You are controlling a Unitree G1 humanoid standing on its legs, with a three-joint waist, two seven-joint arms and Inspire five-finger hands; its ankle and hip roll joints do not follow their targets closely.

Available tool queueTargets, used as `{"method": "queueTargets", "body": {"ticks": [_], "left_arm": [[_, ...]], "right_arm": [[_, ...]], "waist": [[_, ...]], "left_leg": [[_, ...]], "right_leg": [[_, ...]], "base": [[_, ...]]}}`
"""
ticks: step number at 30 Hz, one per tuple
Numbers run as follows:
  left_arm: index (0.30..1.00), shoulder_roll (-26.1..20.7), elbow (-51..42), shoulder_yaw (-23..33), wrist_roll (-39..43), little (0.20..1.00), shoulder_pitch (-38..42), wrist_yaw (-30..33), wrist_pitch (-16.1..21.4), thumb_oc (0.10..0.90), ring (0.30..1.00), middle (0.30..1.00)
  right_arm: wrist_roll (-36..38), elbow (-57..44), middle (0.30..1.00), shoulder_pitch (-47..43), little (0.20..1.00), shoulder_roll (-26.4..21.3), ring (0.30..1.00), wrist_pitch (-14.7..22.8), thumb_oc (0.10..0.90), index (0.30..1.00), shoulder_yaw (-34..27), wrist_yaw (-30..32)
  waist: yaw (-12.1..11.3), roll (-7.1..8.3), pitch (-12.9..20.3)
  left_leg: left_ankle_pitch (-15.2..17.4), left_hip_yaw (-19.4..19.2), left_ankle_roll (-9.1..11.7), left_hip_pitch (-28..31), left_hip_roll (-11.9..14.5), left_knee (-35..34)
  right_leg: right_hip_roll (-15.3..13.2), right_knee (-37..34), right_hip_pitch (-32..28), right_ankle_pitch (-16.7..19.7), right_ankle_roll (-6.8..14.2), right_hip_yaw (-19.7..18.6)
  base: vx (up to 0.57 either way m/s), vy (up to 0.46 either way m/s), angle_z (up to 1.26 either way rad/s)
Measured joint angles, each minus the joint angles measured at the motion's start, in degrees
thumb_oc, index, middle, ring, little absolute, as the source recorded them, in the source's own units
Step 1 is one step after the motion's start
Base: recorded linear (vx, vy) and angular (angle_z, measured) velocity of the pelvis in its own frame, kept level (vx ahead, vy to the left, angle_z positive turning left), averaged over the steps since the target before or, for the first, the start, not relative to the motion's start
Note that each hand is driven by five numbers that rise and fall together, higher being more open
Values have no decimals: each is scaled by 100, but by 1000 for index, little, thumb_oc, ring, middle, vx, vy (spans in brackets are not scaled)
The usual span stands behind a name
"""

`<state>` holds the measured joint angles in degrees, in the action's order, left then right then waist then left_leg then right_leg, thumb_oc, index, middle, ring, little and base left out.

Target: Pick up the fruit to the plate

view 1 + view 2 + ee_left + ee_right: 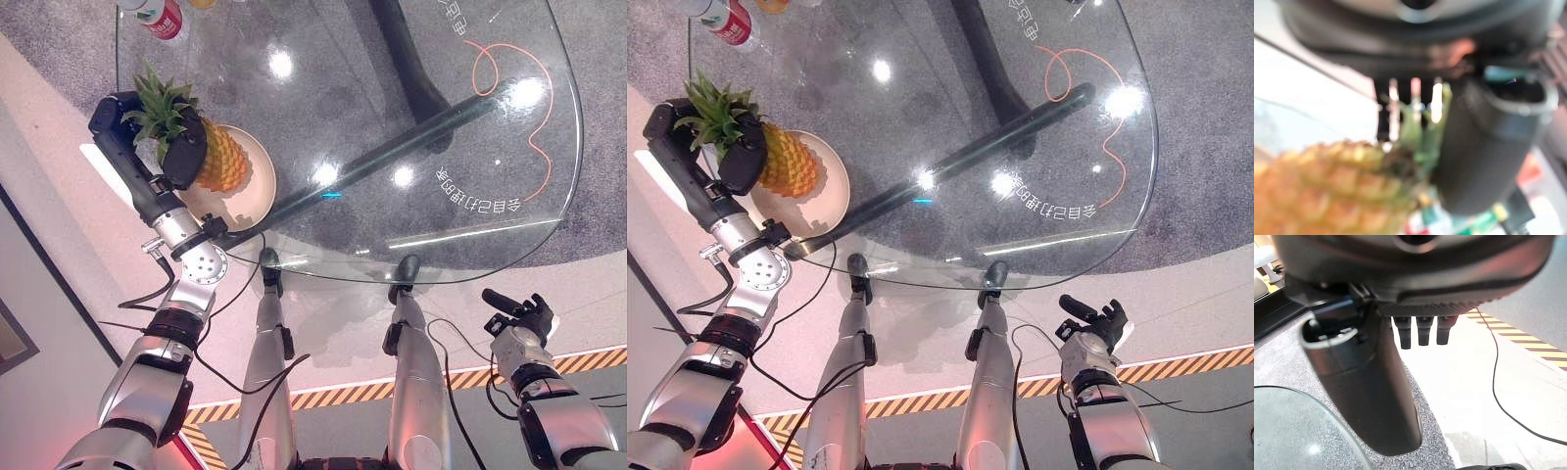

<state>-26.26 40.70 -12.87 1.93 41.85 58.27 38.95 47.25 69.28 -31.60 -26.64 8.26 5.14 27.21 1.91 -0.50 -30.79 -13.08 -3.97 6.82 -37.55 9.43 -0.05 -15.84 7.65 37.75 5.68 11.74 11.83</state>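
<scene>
Pineapple (pixel 220 157) lies on the plate (pixel 257 186), my left hand (pixel 147 132) grasping its half-hidden crown; my right hand (pixel 519 318) hangs released.

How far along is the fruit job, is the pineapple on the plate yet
Nearly done: the pineapple already lies over the plate on the glass table. The left hand is curled round its leafy crown, so only letting go is left. The right hand hangs idle below the table edge, holding nothing.
</scene>
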Motion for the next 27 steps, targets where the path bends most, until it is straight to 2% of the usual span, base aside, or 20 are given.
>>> {"method": "queueTargets", "body": {"ticks": [4, 12, 18, 20, 24, 25, 27], "left_arm": [[300, 62, 71, 0, 0, 200, 159, 96, 63, 100, 300, 300], [300, 61, 288, 1, 0, 200, 340, 235, 74, 100, 300, 300], [300, 59, 304, 1, 0, 200, 352, 243, 75, 100, 300, 300], [349, 59, 305, 0, 0, 258, 352, 243, 75, 158, 349, 349], [364, 59, 307, -3, 0, 274, 352, 243, 91, 174, 364, 364], [448, 59, 306, -22, 0, 373, 352, 243, 135, 273, 448, 448], [462, 59, 306, -43, 0, 389, 353, 242, 194, 289, 462, 462]], "right_arm": [[0, -5, 900, -11, 900, 54, 900, 99, 800, 900, 46, 1], [-1, -12, 900, -151, 900, 228, 900, 110, 800, 900, 116, 2], [-3, -13, 900, -154, 900, 228, 900, 116, 800, 900, 164, 1], [-3, -13, 900, -155, 900, 228, 900, 116, 800, 900, 165, 1], [-3, -14, 900, -155, 900, 229, 900, 116, 800, 900, 172, 1], [-3, -15, 900, -155, 900, 229, 900, 116, 800, 900, 172, 1], [-3, -15, 900, -155, 900, 229, 900, 117, 800, 900, 174, 1]], "waist": [[0, 51, -2], [2, 253, -10], [7, 288, -6], [5, 289, -6], [6, 289, -6], [7, 290, -5], [7, 291, -5]], "left_leg": [[0, 27, 2, -77, 2, 8], [-17, 50, 33, -106, 11, 8], [-25, 50, 47, -108, 14, 8], [-26, 50, 48, -109, 15, 8], [-26, 51, 48, -116, 16, 9], [-26, 50, 48, -129, 16, 9], [-26, 49, 48, -146, 16, 12]], "right_leg": [[6, -5, 44, 0, -1, 19], [15, -8, 76, 2, -4, 19], [18, -8, 76, 3, -4, 21], [19, -8, 75, 3, -4, 23], [19, -8, 77, 3, -4, 29], [20, -8, 87, 2, -4, 32], [20, -8, 103, 3, -4, 31]], "base": [[-4, -4, 2], [0, 0, 0], [0, 0, 0], [0, 0, 0], [0, 0, 0], [0, 0, 0], [0, 0, 0]]}}
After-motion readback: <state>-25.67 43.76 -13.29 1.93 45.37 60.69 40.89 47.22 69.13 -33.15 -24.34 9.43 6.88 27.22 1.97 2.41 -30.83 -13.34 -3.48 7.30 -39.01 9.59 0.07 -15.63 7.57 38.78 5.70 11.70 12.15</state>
